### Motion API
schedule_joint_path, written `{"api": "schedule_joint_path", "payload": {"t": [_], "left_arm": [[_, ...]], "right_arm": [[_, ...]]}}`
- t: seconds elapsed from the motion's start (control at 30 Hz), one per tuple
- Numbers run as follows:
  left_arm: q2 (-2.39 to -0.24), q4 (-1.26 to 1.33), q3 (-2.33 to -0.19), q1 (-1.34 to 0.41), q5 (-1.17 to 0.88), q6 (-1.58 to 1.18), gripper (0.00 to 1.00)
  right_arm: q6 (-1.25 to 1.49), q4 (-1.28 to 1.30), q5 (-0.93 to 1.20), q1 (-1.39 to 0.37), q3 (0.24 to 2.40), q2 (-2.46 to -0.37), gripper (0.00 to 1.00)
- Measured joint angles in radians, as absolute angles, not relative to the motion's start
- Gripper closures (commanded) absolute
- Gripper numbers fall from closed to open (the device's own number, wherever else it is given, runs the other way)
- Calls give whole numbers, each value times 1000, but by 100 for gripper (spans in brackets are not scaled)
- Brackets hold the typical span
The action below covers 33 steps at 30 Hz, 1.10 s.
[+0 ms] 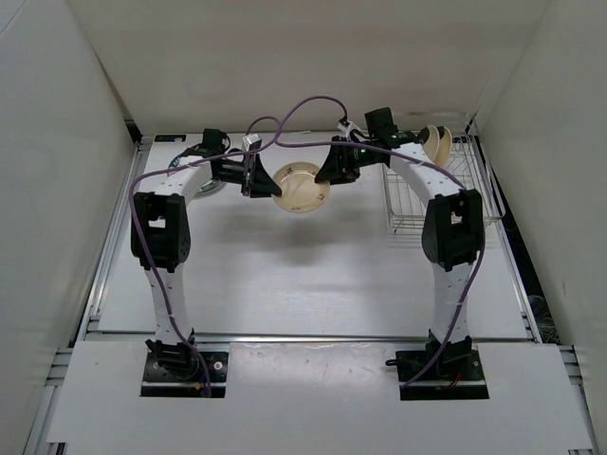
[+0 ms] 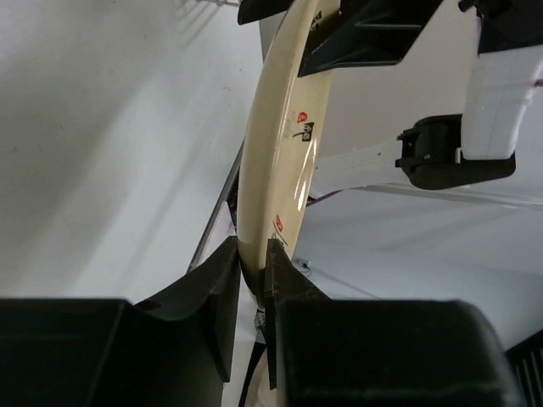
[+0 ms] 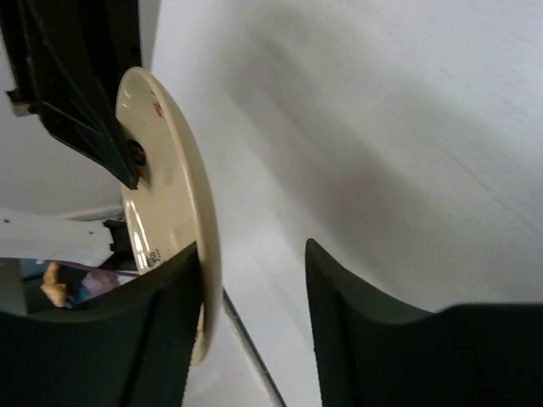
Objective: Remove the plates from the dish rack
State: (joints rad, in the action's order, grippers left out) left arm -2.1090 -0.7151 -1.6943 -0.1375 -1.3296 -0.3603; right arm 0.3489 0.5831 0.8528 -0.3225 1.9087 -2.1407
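Above the white table (image 1: 313, 275), the left gripper (image 2: 252, 263) clamps its jaws on the rim of a round cream plate (image 1: 302, 190); the right gripper (image 3: 253, 254) holds its jaws agape (rim beside one finger). Farther right, a second cream plate (image 1: 438, 144) stands in the silvery wire dish rack (image 1: 417, 201).

Glossy cream plate (image 2: 276, 170), silvery metal-wire dish rack (image 1: 410, 213)

Plate (image 1: 302, 191) between left end effector (image 1: 258, 180), right end effector (image 1: 334, 169); dish rack (image 1: 410, 204) right; second plate (image 1: 439, 144) inside

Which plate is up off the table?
The cream plate in the middle, pinched at its rim by the left fingers; another plate stands in the rack.
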Motion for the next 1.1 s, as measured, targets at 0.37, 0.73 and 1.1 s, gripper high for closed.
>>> {"api": "schedule_joint_path", "payload": {"t": [0.37,0.73,1.1], "left_arm": [[-2253,-669,-1983,-160,-1181,-440,89],[-2565,-572,-2276,-129,-1080,-537,89],[-2719,-542,-2383,-114,-873,-538,79]], "right_arm": [[185,701,706,-184,1938,-2050,37],[-99,1097,682,118,2190,-1947,35],[-235,1245,611,242,2041,-1777,35]]}}
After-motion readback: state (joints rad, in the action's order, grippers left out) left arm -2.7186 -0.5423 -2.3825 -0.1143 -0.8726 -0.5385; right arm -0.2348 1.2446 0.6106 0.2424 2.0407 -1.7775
